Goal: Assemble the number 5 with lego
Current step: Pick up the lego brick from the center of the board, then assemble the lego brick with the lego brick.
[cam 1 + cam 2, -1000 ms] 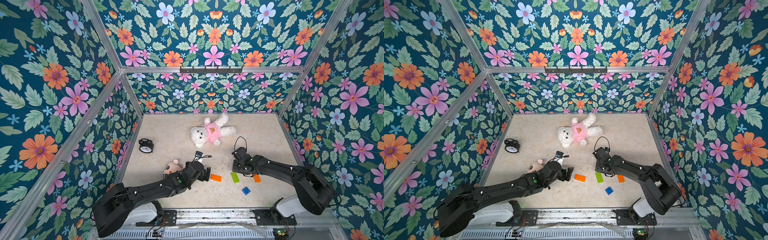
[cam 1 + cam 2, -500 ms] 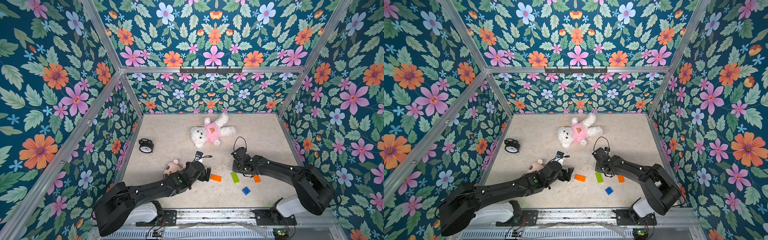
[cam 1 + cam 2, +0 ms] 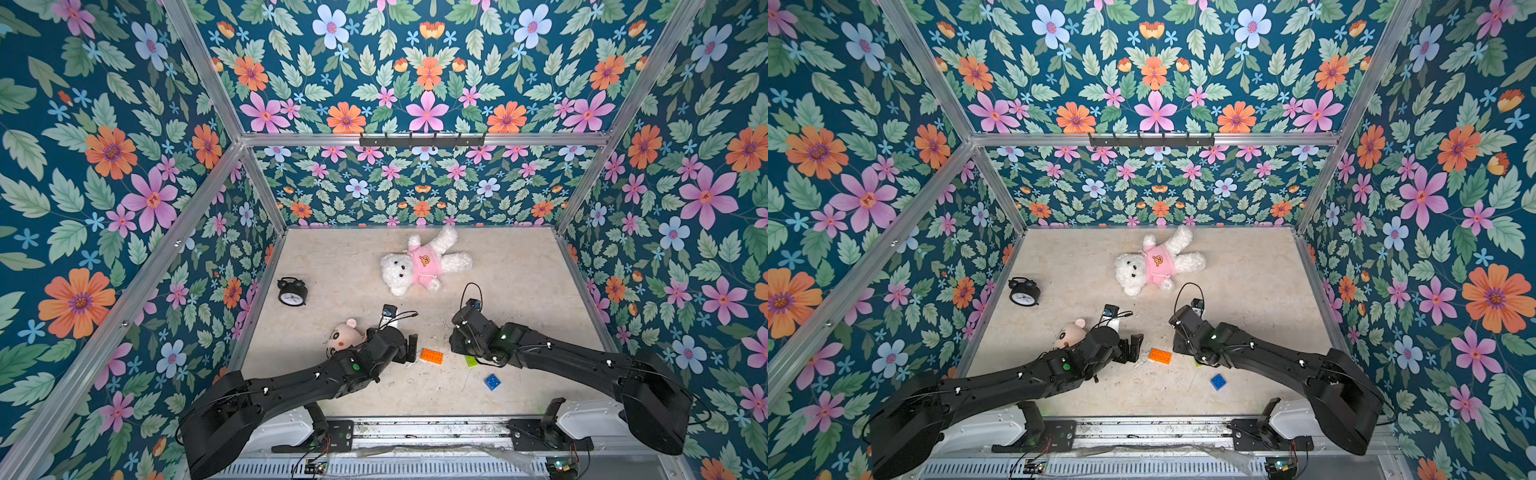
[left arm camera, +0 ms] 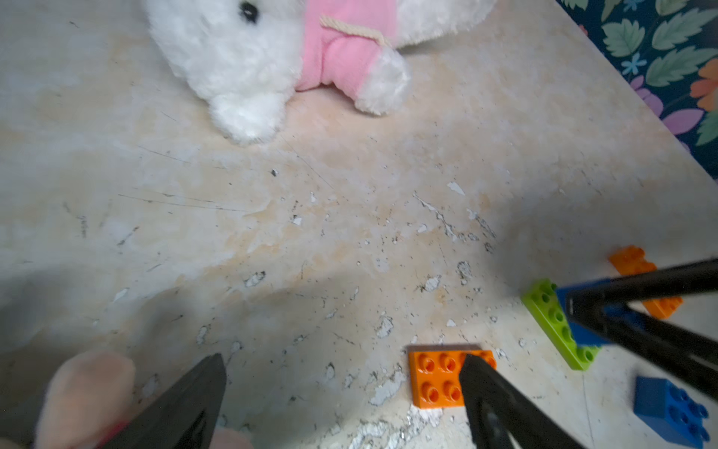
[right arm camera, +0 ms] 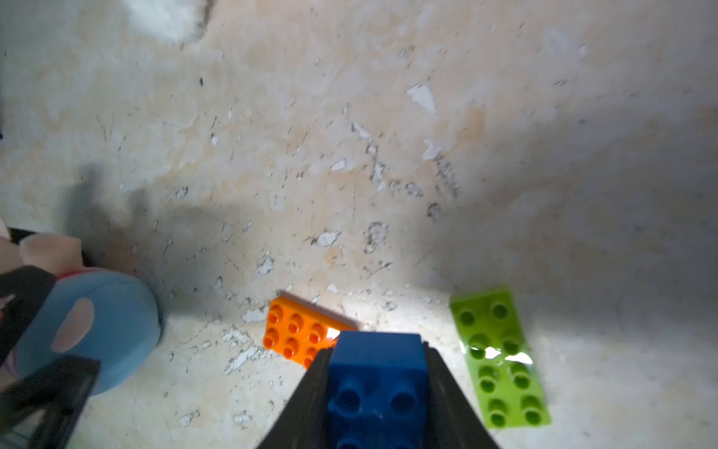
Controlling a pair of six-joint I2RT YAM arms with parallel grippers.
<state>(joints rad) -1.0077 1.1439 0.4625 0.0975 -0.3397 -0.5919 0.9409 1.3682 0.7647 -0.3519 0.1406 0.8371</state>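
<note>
A: Lego [image 4: 551,315], where?
B: On the desk [image 3: 519,270], 5 bricks near the front edge by the arm bases, right of the middle. None visibly joined.
A: Laid out how?
B: Long orange brick [image 3: 431,356] flat, studs up, closest to the left gripper [image 4: 342,361]. Lime green brick [image 5: 501,357] flat too, next toward the right edge, apart from the orange, mostly hidden under the right arm in both top views. Loose blue brick [image 3: 492,381] nearer the front edge than the green, apart from it, standing alone. 2nd orange brick [image 4: 631,262] just past the green on its right-edge side, seen only from the left wrist.
A: And the 5th?
B: 2nd blue brick [image 5: 375,381], pinched between both fingers of the right gripper [image 5: 375,352], studs toward that wrist's camera. From the left wrist, overlapping the green brick; resting on it or raised above it, cannot tell.
A: Left pincer?
B: Spread wide, nothing inside. 1 fingertip [image 4: 481,388] across the long orange brick from its own wrist camera; touching or not, cannot tell. In both top views, just beside that brick's left end.
A: Around the bricks?
B: White teddy [image 3: 419,266] in a pink top toward the back edge, about mid-desk. Black alarm clock [image 3: 292,293] near the left edge. Small pink doll [image 3: 343,338] partly hidden behind the left arm's wrist.
</note>
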